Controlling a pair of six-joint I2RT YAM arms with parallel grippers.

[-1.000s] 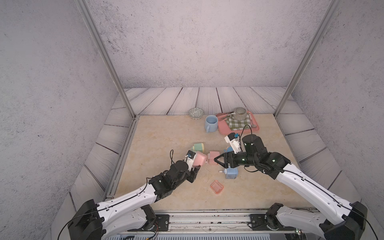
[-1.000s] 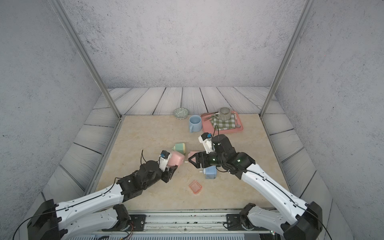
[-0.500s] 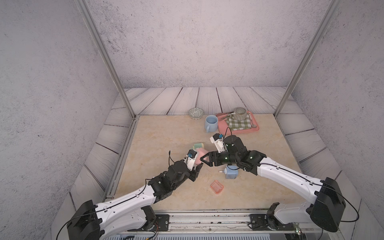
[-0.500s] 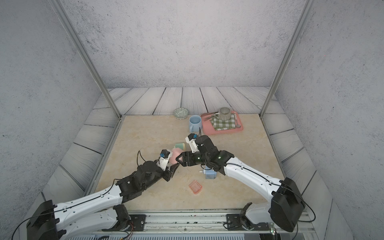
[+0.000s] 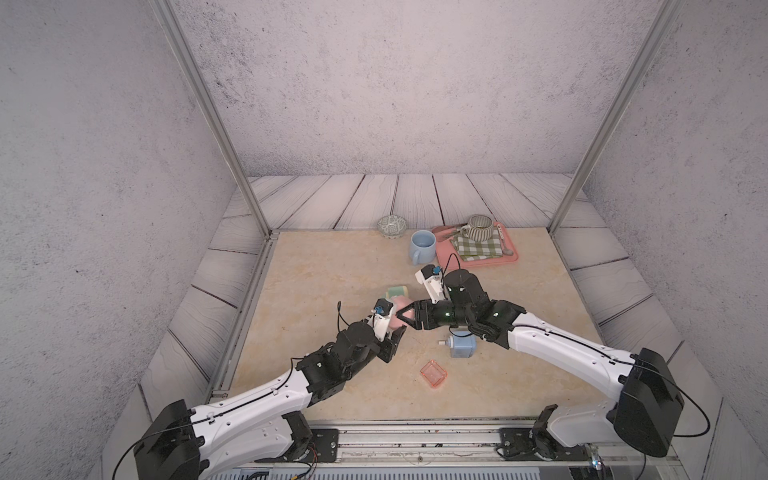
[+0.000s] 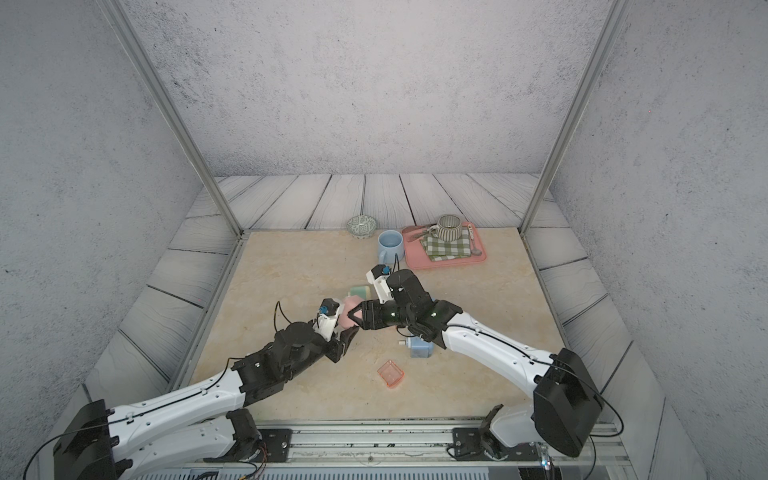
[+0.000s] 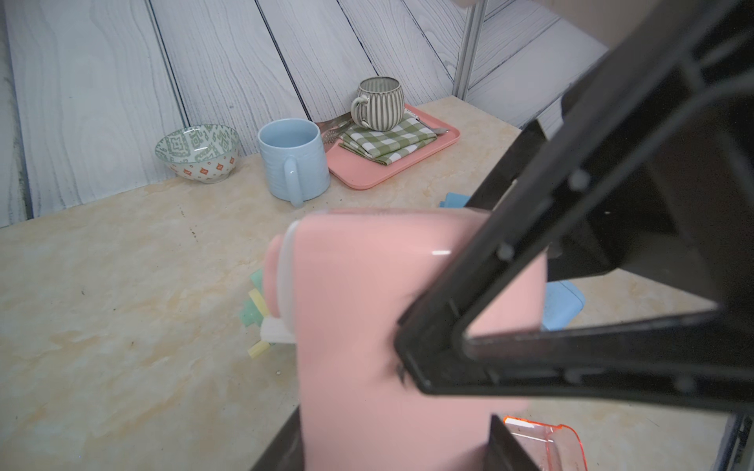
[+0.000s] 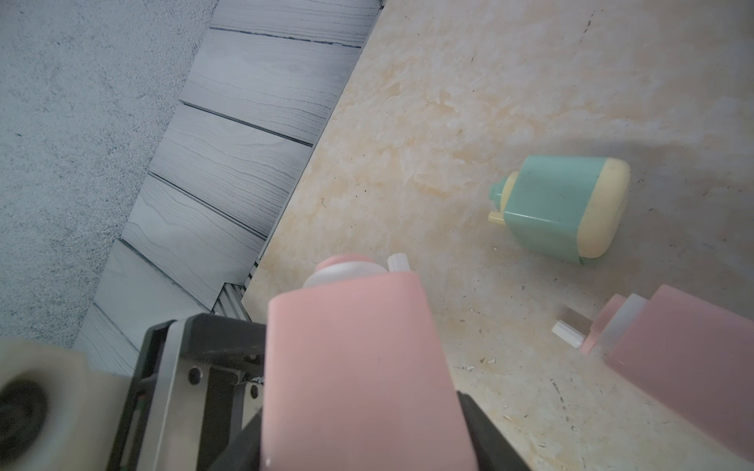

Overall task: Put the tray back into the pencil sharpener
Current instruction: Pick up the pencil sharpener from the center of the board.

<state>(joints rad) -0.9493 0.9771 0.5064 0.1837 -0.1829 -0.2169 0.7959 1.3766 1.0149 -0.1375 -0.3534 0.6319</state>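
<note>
My left gripper (image 5: 395, 332) (image 7: 391, 448) is shut on a pink pencil sharpener (image 5: 390, 322) (image 7: 367, 306), holding it well above the table. From the other side, my right gripper (image 5: 401, 318) (image 8: 359, 440) has its jaws against the flanks of the same pink body (image 8: 351, 346). The tray (image 5: 433, 374) (image 6: 391, 373) is a small clear orange box. It lies alone on the table near the front, and one corner shows in the left wrist view (image 7: 546, 444).
A green sharpener (image 8: 563, 208), a second pink one (image 8: 685, 359) and a blue one (image 5: 461, 346) lie close around. At the back stand a blue mug (image 5: 422, 245), a patterned bowl (image 5: 391, 226) and a pink serving platter (image 5: 511, 259) with a striped cup and a cloth.
My right arm has swung left, away from the blue sharpener, to the pink one in my left gripper. Its jaws have narrowed onto that body. The left arm has hardly moved.
</note>
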